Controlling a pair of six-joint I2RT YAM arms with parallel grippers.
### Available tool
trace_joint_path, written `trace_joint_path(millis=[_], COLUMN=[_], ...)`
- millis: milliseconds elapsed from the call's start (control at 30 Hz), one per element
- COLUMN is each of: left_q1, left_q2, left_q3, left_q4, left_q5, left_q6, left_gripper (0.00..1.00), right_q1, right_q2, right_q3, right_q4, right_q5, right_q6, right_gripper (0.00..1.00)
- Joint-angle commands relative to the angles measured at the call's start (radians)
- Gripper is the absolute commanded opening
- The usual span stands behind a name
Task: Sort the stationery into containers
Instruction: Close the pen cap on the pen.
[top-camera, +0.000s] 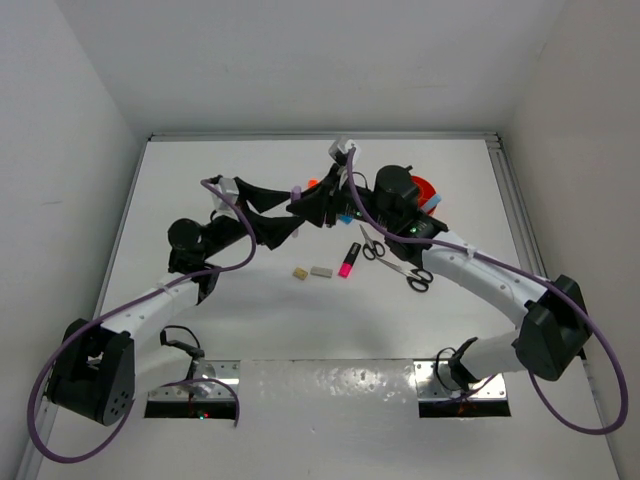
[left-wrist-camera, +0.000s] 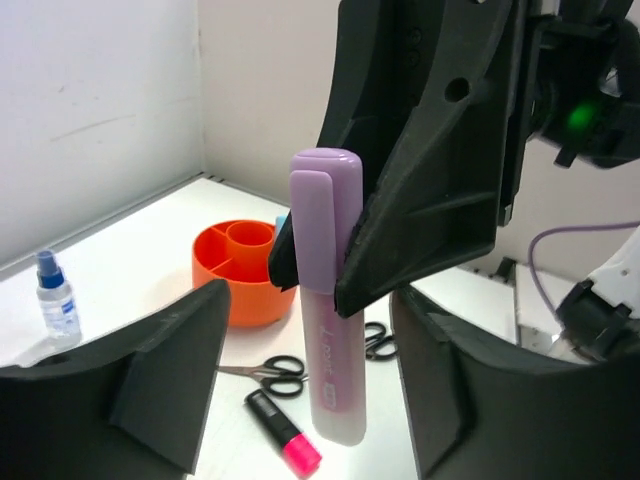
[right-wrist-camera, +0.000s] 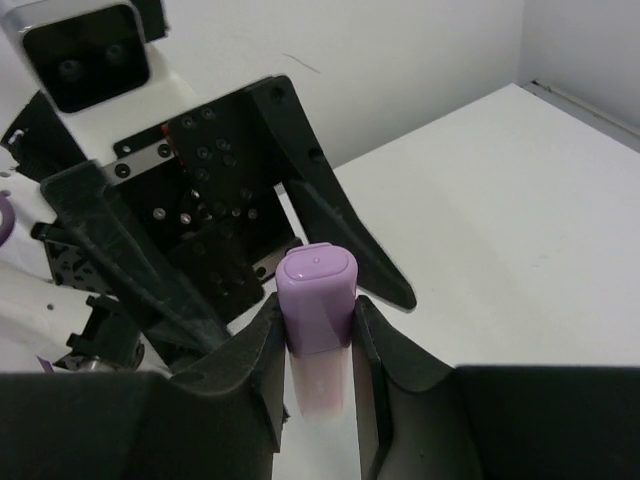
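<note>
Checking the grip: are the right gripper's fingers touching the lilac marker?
Touching. The right wrist view shows the right gripper's fingers pressed against both sides of the lilac marker, with no gap on either side.

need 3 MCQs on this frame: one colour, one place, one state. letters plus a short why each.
1. What colour is the tub? A blue; B grey; C orange.
2. Where is the pink-capped marker? A in the tub; B on the table beside the scissors; C under the tub.
3. What holds the lilac marker? A the right gripper; B the left gripper; C nothing.
Key: 1 C, its wall is orange. 2 B, it lies flat by the scissors. 3 A, the right gripper's fingers clamp it; the left gripper's jaws stand clear of it.
</note>
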Motion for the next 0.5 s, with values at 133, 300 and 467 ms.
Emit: trace_joint_path(millis=[133, 300, 467], left_q1=[-0.011, -0.011, 0.0], left_q2=[-0.019, -0.028, -0.039], left_q3=[0.016, 0.006, -0.003], left_q4=[-0.038, -0.07, -0.104], left_q5=[-0.002, 0.066, 0.052], left_q6=[0.126, 0.188, 0.226], left_gripper=[0.91, 1.0, 1.0], right_q1=[-0.039, -0.071, -0.128], right_q2=[-0.047, -0.096, -0.183], right_q3=[-0.046, -0.079, -0.135], right_q4=[0.054, 0.024, -0.031], right_q5=[0.079, 0.24, 0.574], right_q6=[0.045, 0.016, -0.071], right_gripper=[0.0, 0.0, 0.0])
